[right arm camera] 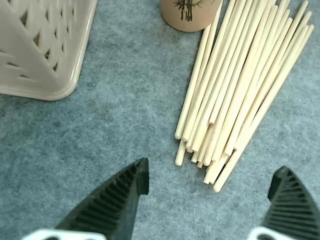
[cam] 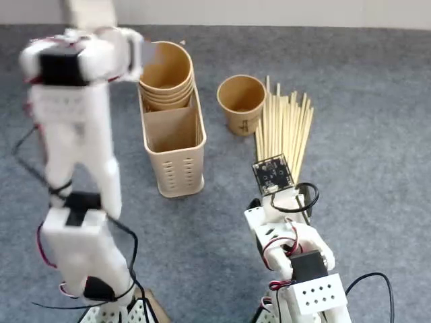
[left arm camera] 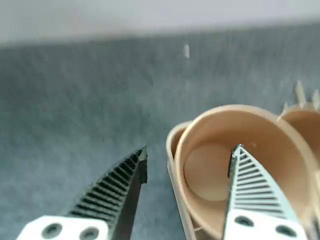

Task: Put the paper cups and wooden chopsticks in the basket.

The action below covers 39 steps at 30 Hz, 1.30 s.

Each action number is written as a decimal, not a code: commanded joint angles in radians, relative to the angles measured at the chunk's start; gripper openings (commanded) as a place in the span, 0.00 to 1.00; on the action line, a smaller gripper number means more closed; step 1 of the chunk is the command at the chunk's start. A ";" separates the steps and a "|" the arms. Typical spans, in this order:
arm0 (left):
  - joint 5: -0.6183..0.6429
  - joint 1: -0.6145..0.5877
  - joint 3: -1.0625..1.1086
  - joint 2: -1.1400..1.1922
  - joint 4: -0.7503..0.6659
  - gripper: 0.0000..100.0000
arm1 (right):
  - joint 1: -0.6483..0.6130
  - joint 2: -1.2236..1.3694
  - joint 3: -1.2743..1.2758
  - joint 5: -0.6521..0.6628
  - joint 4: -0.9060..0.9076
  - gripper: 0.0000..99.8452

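My left claw (left arm camera: 190,149) is spread fairly wide and grips nothing. One finger (left arm camera: 250,192) hangs over the mouth of the cup stack (left arm camera: 210,175), with its tip inside the top cup's rim. The other finger is outside, over the bare surface (left arm camera: 75,110). The near rim of the stack and the long side wall of the basket (left arm camera: 172,145) therefore both sit in the gap between my fingers. I cannot tell whether either finger touches the cup or the basket. The stack stands upright in the basket compartment right under this claw. Just past the stack, on the side of the finger that is in the cup, the rim of the single cup (left arm camera: 300,120) shows.

My right claw (right arm camera: 212,167) is open wide and holds nothing, low over the surface. The chopsticks (right arm camera: 240,90) lie in a loose bundle on the surface just ahead of it. Their near ends point into the gap between my fingers, and neither finger touches them. The bundle fans out away from the claw. The single cup stands upright beyond the near ends, just beside the bundle and on the basket's side of it. The basket itself is off to one side of this claw, ahead of one finger and apart from it.
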 commanded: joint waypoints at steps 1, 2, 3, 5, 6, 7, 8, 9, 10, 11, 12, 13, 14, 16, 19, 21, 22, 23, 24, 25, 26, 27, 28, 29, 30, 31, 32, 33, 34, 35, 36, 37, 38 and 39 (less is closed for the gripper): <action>-0.017 -0.008 0.088 0.097 0.005 0.26 | 0.005 -0.010 -0.008 0.000 -0.012 0.37; -0.017 -0.008 0.097 0.133 0.005 0.26 | 0.005 -0.010 -0.008 0.000 -0.012 0.37; -0.017 -0.005 0.097 0.165 0.005 0.26 | 0.005 -0.010 -0.008 0.000 -0.012 0.37; -0.018 -0.002 0.097 0.214 0.005 0.26 | 0.005 -0.010 -0.008 0.000 -0.012 0.37; -0.018 -0.001 0.096 0.234 0.005 0.26 | 0.005 -0.010 -0.008 0.000 -0.012 0.37; -0.018 -0.001 0.096 0.245 0.005 0.26 | 0.005 -0.010 -0.008 0.000 -0.012 0.37; -0.023 0.002 0.096 0.248 0.005 0.26 | 0.005 -0.010 -0.008 0.000 -0.012 0.37; -0.044 0.008 0.096 0.248 0.005 0.26 | 0.005 -0.010 -0.008 0.000 -0.012 0.37; -0.074 0.015 0.094 0.246 0.005 0.26 | 0.005 -0.010 -0.008 0.000 -0.012 0.37; -0.095 0.015 0.079 0.245 0.006 0.26 | 0.005 -0.010 -0.008 0.000 -0.012 0.37; -0.106 0.015 0.042 0.239 0.012 0.26 | 0.005 -0.010 -0.008 0.000 -0.012 0.37; -0.107 0.015 -0.001 0.229 0.012 0.26 | 0.005 -0.010 -0.008 0.000 -0.012 0.37; -0.109 0.013 -0.042 0.219 0.012 0.26 | 0.005 -0.010 -0.008 0.000 -0.012 0.37; -0.109 0.012 -0.139 0.193 0.014 0.26 | 0.005 -0.010 -0.008 0.000 -0.012 0.37; -0.109 0.012 -0.283 0.133 0.014 0.26 | 0.005 -0.010 -0.008 0.000 -0.012 0.37; -0.109 0.013 -0.375 0.082 0.023 0.26 | 0.005 -0.010 -0.008 0.000 -0.012 0.37; -0.109 0.013 -0.415 0.056 0.035 0.26 | 0.005 -0.010 -0.008 0.000 -0.012 0.37; -0.109 0.013 -0.450 0.033 0.043 0.26 | 0.005 -0.010 -0.008 0.000 -0.012 0.37; -0.109 0.012 -0.483 0.010 0.052 0.26 | 0.005 -0.010 -0.008 0.000 -0.012 0.37; -0.109 0.005 -0.506 -0.015 0.057 0.26 | 0.005 -0.010 -0.008 0.000 -0.012 0.37; -0.110 -0.012 -0.522 -0.035 0.057 0.26 | 0.007 -0.010 -0.008 0.000 -0.012 0.37; -0.110 -0.051 -0.532 -0.051 0.057 0.26 | 0.010 -0.010 -0.010 0.000 -0.012 0.37; -0.109 -0.099 -0.530 -0.064 0.054 0.26 | 0.012 -0.010 -0.015 0.000 -0.012 0.37; -0.107 -0.147 -0.529 -0.071 0.052 0.26 | 0.022 -0.010 -0.018 0.000 -0.008 0.37; -0.104 -0.200 -0.515 -0.071 0.057 0.26 | 0.045 -0.010 -0.030 0.002 0.005 0.37; -0.103 -0.255 -0.475 -0.064 0.063 0.26 | 0.065 -0.008 -0.074 0.002 0.024 0.37; -0.101 -0.305 -0.417 -0.056 0.074 0.26 | 0.087 -0.004 -0.128 0.002 0.053 0.37; -0.100 -0.346 -0.352 -0.048 0.081 0.26 | 0.107 0.012 -0.186 0.002 0.085 0.37; -0.092 -0.387 -0.282 -0.047 0.083 0.26 | 0.120 0.041 -0.255 0.005 0.110 0.37; -0.069 -0.426 -0.208 -0.051 0.084 0.26 | 0.128 0.087 -0.331 0.011 0.125 0.37; -0.051 -0.456 -0.137 -0.056 0.084 0.26 | 0.128 0.145 -0.404 0.011 0.137 0.37; -0.035 -0.478 -0.062 -0.059 0.083 0.26 | 0.128 0.222 -0.487 0.008 0.151 0.37; -0.026 -0.483 0.008 -0.059 0.083 0.26 | 0.128 0.314 -0.573 0.008 0.163 0.37; -0.017 -0.481 0.081 -0.058 0.081 0.26 | 0.127 0.418 -0.667 0.000 0.177 0.37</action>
